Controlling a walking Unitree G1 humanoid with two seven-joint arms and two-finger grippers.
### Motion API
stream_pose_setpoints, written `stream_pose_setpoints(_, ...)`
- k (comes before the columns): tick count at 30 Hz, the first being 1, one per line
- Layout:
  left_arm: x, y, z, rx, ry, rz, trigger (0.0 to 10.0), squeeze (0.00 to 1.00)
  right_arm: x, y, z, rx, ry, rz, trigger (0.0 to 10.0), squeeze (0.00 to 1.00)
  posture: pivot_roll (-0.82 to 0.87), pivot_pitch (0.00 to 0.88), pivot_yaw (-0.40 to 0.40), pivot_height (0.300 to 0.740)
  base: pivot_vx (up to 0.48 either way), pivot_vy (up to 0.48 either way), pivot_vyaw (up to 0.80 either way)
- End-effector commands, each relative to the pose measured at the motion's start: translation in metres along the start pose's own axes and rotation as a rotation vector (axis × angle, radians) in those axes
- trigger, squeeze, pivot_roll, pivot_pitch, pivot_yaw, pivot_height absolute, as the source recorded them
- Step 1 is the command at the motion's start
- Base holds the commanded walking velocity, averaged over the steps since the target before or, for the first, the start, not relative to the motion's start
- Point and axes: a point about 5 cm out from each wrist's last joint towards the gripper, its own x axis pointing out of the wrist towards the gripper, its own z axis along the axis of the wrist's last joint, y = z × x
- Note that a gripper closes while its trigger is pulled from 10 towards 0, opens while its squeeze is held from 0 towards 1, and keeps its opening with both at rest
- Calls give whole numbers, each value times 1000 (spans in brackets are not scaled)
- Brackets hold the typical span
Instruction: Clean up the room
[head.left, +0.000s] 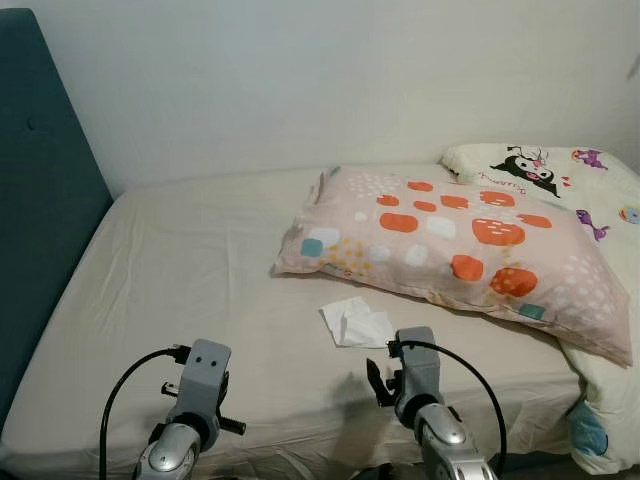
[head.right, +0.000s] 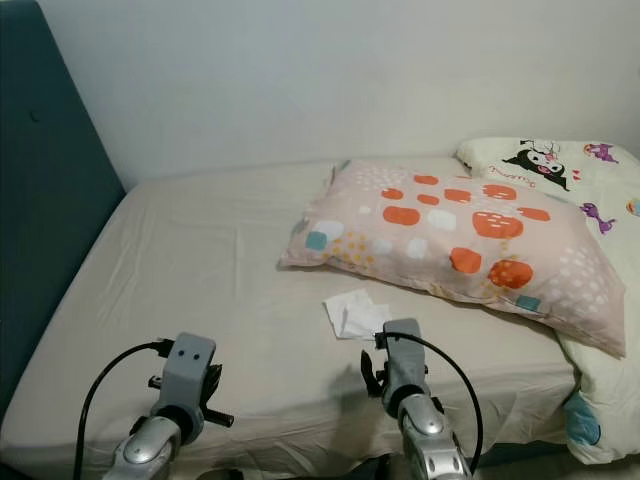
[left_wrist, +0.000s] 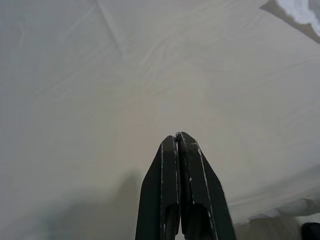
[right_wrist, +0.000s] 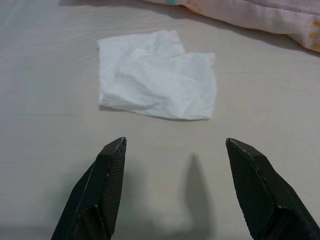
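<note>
**Tissue on the sheet, right gripper lined up to take it**

Crumpled white tissue (right_wrist: 156, 75) lying flat on the beige bed sheet (head.left: 190, 270), just in front of the patterned pillow (head.left: 460, 240) and apart from its near edge. Loose litter on an otherwise made bed, so most likely the piece to clear in tidying the room. Pillow askew across the mattress, one end resting against the cartoon-print quilt (head.left: 545, 170) at the far right; teal headboard (head.left: 45, 190) standing along the robot's left.

Right gripper (right_wrist: 175, 150) hovering low over the sheet, short of the tissue, fingers spread wide with nothing between them. Tissue sitting ahead of the gap and roughly centred on it, slightly toward one finger: a stance suited to moving forward and down, then pinching. Right forearm raised from below, wrist angled toward the pillow, cable looping off its side.

Left gripper (left_wrist: 178, 137) pointed at bare sheet, its two fingers pressed tight together and holding nothing. Left arm lifted beside the right but well apart from the tissue, apparently parked out of the way.

Thin, soft paper on soft fabric: risk of catching a fold of sheet along with it, or of nudging the tissue away if the fingers land short.
</note>
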Motion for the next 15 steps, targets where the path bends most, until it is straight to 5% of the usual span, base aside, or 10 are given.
stream_pose_setpoints(1, -3, 4, -3, 8, 23, -1, 10000, 0, 0, -1, -2, 19, 10, -1, 10000, 0, 86, 155, -21, 592, 0, 0, 0)
stream_pose_setpoints(15, -8, 12, -2, 71, 24, -49, 10000, 0, 8, -5, 9, -49, -4, 38, 10000, 0, 95, 182, -20, 573, 0, 0, 0)
